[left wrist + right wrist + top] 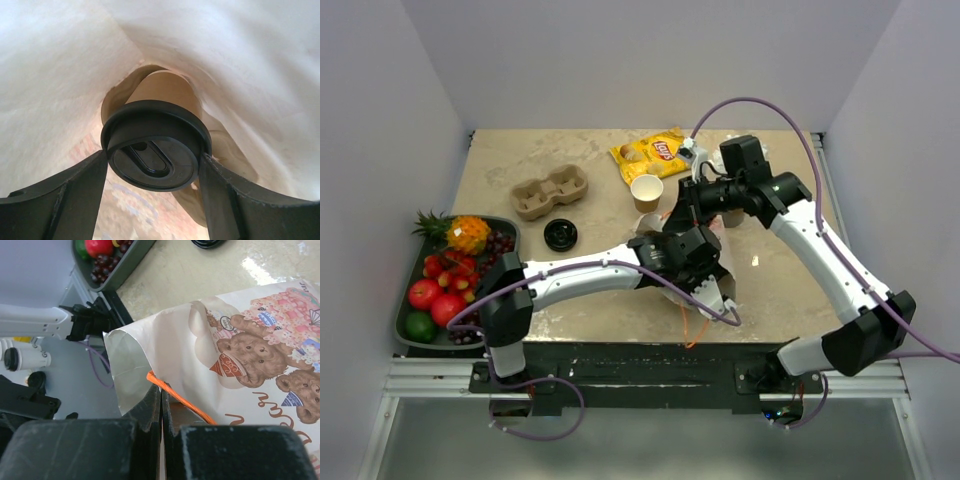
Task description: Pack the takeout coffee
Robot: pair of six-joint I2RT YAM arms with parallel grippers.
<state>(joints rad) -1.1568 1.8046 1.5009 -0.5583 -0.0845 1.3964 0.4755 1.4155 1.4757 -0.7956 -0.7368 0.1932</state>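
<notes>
The lidded coffee cup (162,92) sits inside the bag (240,340), left jaws grasping its lid (150,165); right jaws clenched on the bag's rim; release is left, perhaps the open cup (647,191) too.

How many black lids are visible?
2. One lid lies on the table near the carrier; another caps the cup in the left gripper, inside the bag. Others may be hidden.

Right end effector (161,393) pinching orange cord (184,401) — teddy-bear bag (240,355).
</notes>
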